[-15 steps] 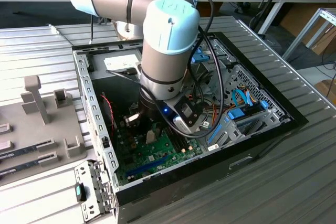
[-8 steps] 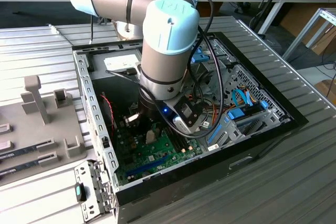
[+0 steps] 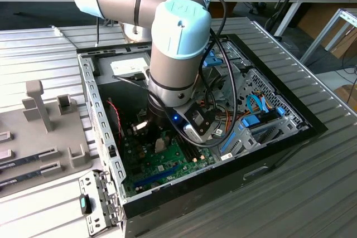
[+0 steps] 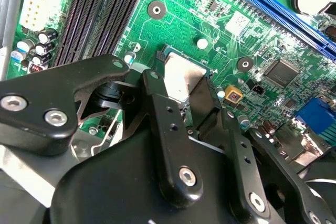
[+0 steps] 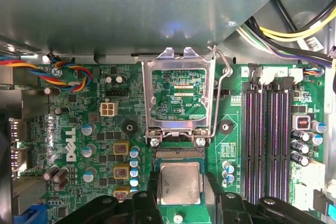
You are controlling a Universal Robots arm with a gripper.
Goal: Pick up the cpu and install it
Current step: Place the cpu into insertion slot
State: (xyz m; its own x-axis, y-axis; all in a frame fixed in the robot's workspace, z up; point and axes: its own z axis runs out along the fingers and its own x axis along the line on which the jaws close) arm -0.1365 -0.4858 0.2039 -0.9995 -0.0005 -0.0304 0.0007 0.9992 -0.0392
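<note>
Open computer case (image 3: 100, 115) lying flat on the desk (image 3: 312, 193), lid off. Arm (image 3: 173, 54) plunged in from above, last joint near vertical, wrist low over the green board (image 4: 173, 14). Nice and square for this job.

Landmark from here on: the socket (image 5: 178, 154). Just beyond the socket's hinge edge, metal frame (image 5: 148, 98) flipped right back and lying open. Wire lever (image 5: 223, 69) swung clear alongside, so nothing shutting the socket off. Off one flank of the socket, well apart, the long dark memory slots (image 5: 268, 129), not in play.

Now the key bit: cpu (image 5: 181, 179) directly over the socket, silver top up, edges lined up with the socket's edges, no tilt to spot in both wrist views. Near enough square, so no long axis to worry about. Pincer (image 5: 181, 186) narrowed onto it from straight above, one black finger (image 5: 153, 195) against each of two opposite sides, so no sideways gap between pincer and chip.

Thin strip of socket contacts peeking out past the chip on the hinge side. Reads as either hovering just above the seat or sitting a touch short of that edge; cannot tell which. Looks like the placing stage, chip not released.
</note>
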